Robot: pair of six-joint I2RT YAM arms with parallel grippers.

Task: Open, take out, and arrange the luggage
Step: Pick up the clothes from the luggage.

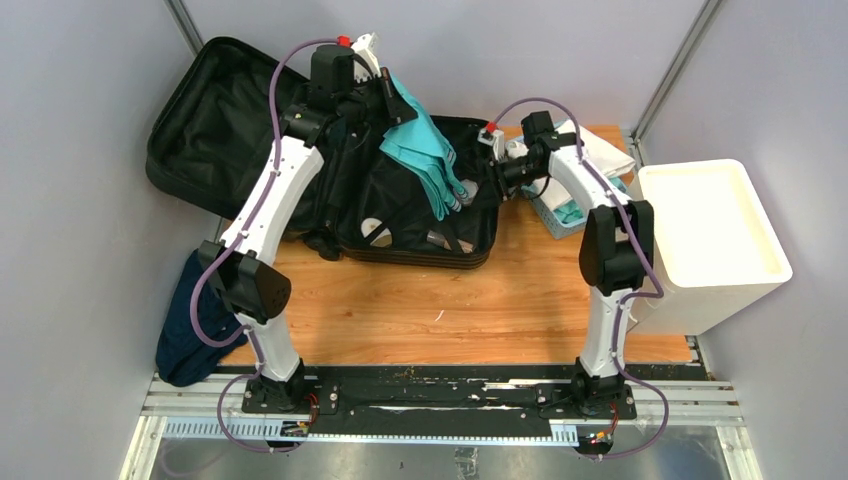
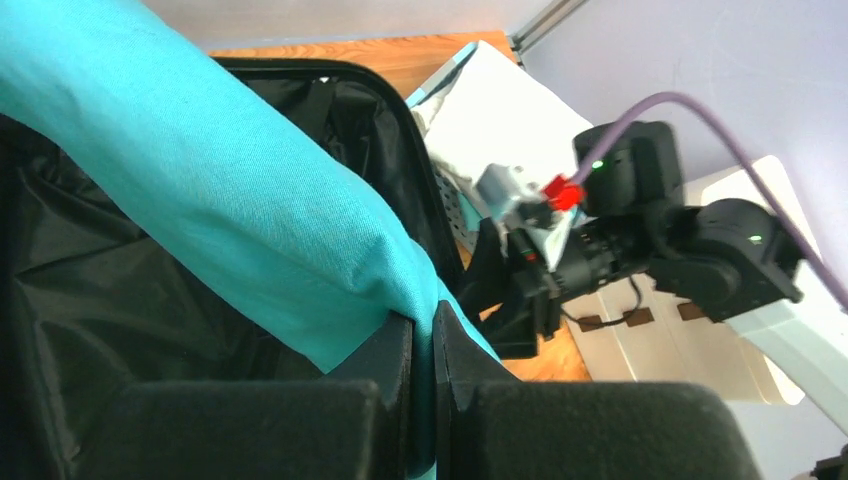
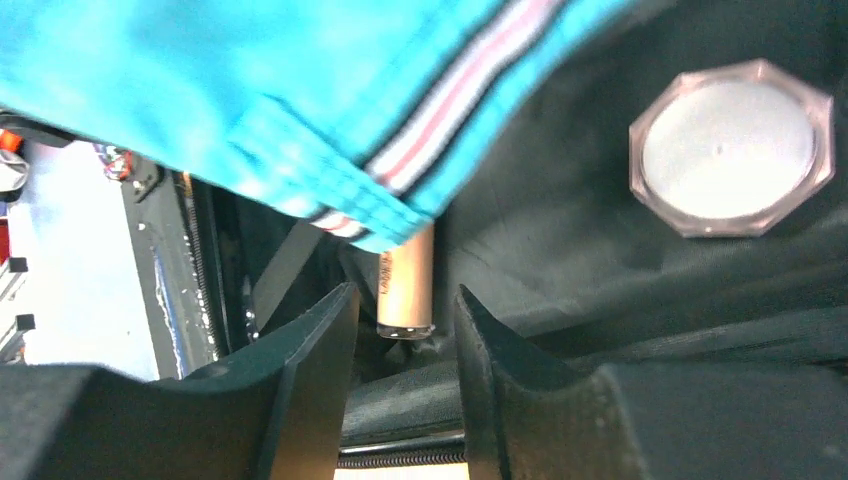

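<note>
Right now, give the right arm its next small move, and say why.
Probably raise the right gripper back from the beige tube, towards taking the teal garment: its jaws stand open with the tube just ahead between them, inside the luggage, while the left gripper, shut on the teal garment, holds the cloth lifted.

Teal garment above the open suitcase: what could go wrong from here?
1. The teal garment hangs its hem in the air, clear of the beige tube, near the right gripper, whose jaws stand open; closing could catch cloth too.
2. The left gripper pinches only a fold, so the cloth may slip and drop into the luggage.
</note>
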